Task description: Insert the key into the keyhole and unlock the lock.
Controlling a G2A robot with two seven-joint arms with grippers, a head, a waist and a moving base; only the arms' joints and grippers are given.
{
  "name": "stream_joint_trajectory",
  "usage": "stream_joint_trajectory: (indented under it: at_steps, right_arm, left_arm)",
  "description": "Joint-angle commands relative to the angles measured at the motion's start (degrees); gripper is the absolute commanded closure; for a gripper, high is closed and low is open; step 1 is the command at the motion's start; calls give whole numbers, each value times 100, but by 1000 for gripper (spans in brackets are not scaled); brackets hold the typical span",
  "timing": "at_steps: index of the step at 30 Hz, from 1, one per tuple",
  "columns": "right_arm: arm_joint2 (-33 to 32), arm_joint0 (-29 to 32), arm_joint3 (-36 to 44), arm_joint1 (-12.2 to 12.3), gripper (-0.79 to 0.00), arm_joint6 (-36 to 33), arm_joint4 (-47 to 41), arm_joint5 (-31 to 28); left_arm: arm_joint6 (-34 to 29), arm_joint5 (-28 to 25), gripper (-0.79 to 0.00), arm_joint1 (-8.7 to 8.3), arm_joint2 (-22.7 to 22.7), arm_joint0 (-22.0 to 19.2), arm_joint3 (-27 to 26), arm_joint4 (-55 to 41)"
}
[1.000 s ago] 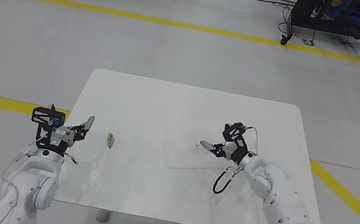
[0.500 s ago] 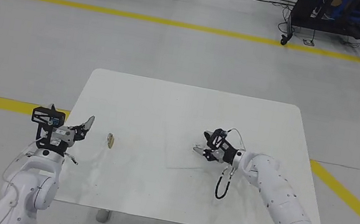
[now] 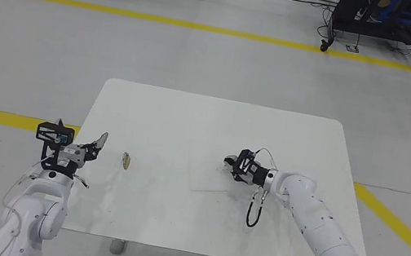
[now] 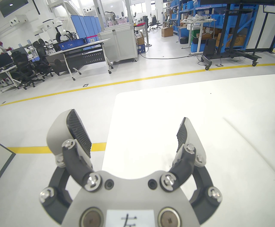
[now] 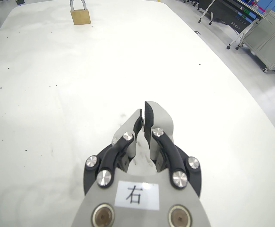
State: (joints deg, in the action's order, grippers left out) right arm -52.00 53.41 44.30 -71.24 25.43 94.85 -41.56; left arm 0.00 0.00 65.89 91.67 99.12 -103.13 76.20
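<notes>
Currently my right claw (image 5: 143, 117) sits low over the middle of the table (image 3: 191, 117), its pads pressed almost together on a small silver piece that I take for the key (image 5: 142, 123). The brass lock (image 5: 80, 16) rests on the table well apart from it, shackle pointing up, over toward the left edge. My left claw (image 4: 129, 126) hangs at that left edge with its fingers spread wide and nothing between them, near the lock (image 3: 126, 160) but not touching it.
</notes>
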Motion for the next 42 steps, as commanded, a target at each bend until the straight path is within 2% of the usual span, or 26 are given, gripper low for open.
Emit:
stream_joint_trajectory:
  at_steps: [1,10,20,28,30,33,36,39,42]
  right_arm:
    - [-4,16,17,15,0,35,33,11]
    - [-102,126,328,118,0,134,141,30]
    - [-305,305,708,222,0,-275,-17,-59]
    - [-309,306,710,223,0,-297,-36,-68]
    - [-309,306,710,223,0,-297,-36,-68]
    - [-309,306,710,223,0,-297,-36,-68]
    - [-309,306,710,223,0,-297,-36,-68]
    - [-309,306,710,223,0,-297,-36,-68]
    - [-309,306,710,223,0,-297,-36,-68]
  left_arm:
    - [0,0,-785,0,0,0,0,0]
    - [0,0,-785,0,0,0,0,0]
    - [0,0,-785,0,0,0,0,0]
    - [0,0,-785,0,0,0,0,0]
    - [-37,-226,-785,-5,-111,-33,-69,116]
    - [-343,-865,-785,10,-577,-434,-205,116]
    - [-873,-1466,-785,70,-1258,-1171,-40,-134]
    - [-1483,-1969,-785,153,-1994,-2082,397,-61]
    - [-1739,-2023,-785,294,-2736,-2873,988,109]
